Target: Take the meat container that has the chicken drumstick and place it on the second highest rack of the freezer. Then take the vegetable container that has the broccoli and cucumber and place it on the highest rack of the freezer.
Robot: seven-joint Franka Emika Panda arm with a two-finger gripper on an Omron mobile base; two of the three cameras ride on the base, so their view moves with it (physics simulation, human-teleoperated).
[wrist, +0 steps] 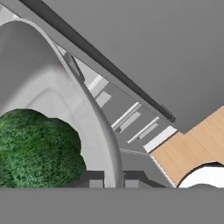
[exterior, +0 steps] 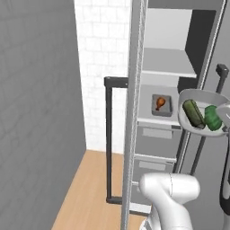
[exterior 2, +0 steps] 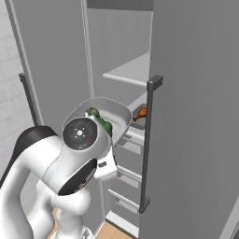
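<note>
**Bowl in the tool, top rack above and beyond it**

Left base view: the freezer (exterior: 170, 67) stands open. The meat container (exterior: 161, 106) sits on a pale shelf inside, with the chicken drumstick (exterior: 160, 103) lying in it, so the first half of the task looks done. The vegetable container (exterior: 203, 112) hangs in the air at the right, out in front of the shelves and tilted so its inside faces the camera. The cucumber (exterior: 193, 113) lies in it with its long axis slanting from upper left to lower right, and the broccoli (exterior: 213, 118) sits just right of it. The highest rack, the pale shelf above the tray's, lies up and to the left of the bowl, farther into the cabinet.

Right base view: the vegetable container (exterior 2: 100, 116) is held up behind the arm's wrist, near the freezer's open front. The broccoli (exterior 2: 105, 125) peeks over the wrist. The drumstick (exterior 2: 140, 112) shows beyond the bowl's right rim, deeper in. The upper shelf sits higher and farther in than the bowl.

Hand view: the tool (wrist: 113, 180) has its tips either side of the bowl's rim (wrist: 94, 113), pinching the wall. The broccoli (wrist: 37, 148) lies just inside, left of the rim. I judge the bowl must rise and travel inward to reach the top rack.
</note>
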